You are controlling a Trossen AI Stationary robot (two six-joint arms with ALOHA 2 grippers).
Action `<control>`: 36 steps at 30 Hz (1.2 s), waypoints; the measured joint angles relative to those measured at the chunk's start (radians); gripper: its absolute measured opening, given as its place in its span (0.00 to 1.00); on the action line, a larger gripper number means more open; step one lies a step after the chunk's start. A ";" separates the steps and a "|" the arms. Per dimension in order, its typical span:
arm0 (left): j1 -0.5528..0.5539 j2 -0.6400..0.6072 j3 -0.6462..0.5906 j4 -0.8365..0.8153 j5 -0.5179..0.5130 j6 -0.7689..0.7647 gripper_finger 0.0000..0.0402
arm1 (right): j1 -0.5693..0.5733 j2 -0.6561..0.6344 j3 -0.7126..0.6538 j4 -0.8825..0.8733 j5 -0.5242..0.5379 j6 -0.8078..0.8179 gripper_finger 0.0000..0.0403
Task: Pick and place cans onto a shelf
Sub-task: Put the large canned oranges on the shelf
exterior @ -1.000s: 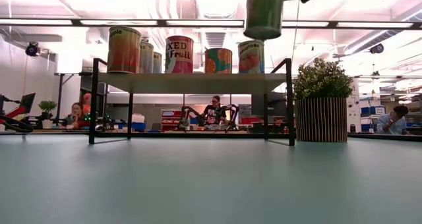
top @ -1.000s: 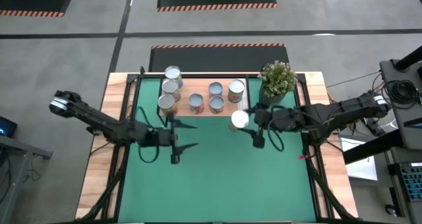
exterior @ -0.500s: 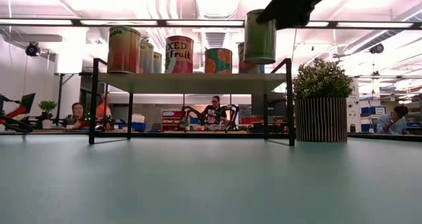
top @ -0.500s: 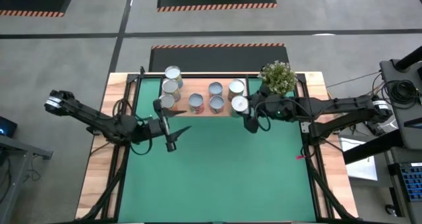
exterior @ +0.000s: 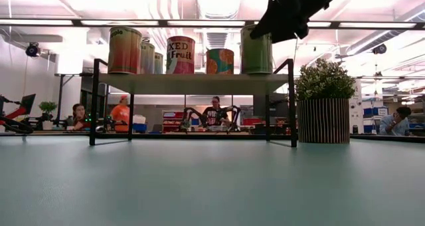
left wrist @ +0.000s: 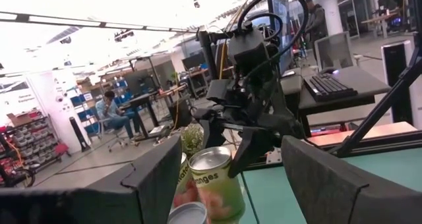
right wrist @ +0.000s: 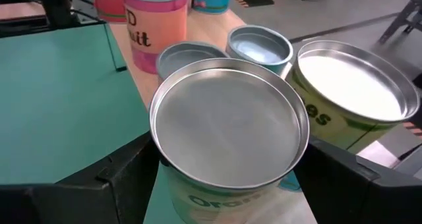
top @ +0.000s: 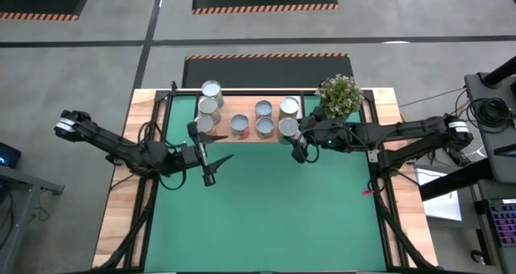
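The light-wood shelf (top: 242,105) (exterior: 186,83) stands at the mat's far edge with several cans on its board. My right gripper (top: 292,134) (right wrist: 231,178) is at the shelf's near right corner, shut on a green-labelled can (top: 288,129) (exterior: 257,51). My left gripper (top: 216,166) (left wrist: 231,184) is open and empty over the mat, just near of the shelf's left part. My right gripper pinches the green can between its two fingers (right wrist: 112,184), on opposite sides of the wall just below the silvery top rim (right wrist: 161,155). It comes from the table's right, slanting down. The can is upright, its bottom (exterior: 256,72) level with the shelf board.
A potted green plant (top: 339,97) (exterior: 323,100) stands right of the shelf, close behind my right arm. Another can (right wrist: 346,92) stands right beside the held one. The green mat (top: 274,217) lies open toward the near edge. People sit in the room beyond.
My right gripper has carried the green can from above the mat toward the far left and down, so that it now stands upright at the shelf's near right corner. My left gripper has shifted a little toward the far edge and turned.
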 joint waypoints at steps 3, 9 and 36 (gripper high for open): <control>0.000 0.000 0.000 0.000 0.000 0.000 0.60 | 0.000 0.004 0.000 0.002 0.004 -0.014 0.78; 0.000 0.000 0.000 -0.004 0.000 0.000 0.60 | -0.001 0.000 0.000 -0.010 0.005 0.004 0.84; 0.000 0.000 0.000 -0.013 0.000 -0.001 0.60 | 0.019 -0.010 0.200 -0.240 0.024 0.035 0.82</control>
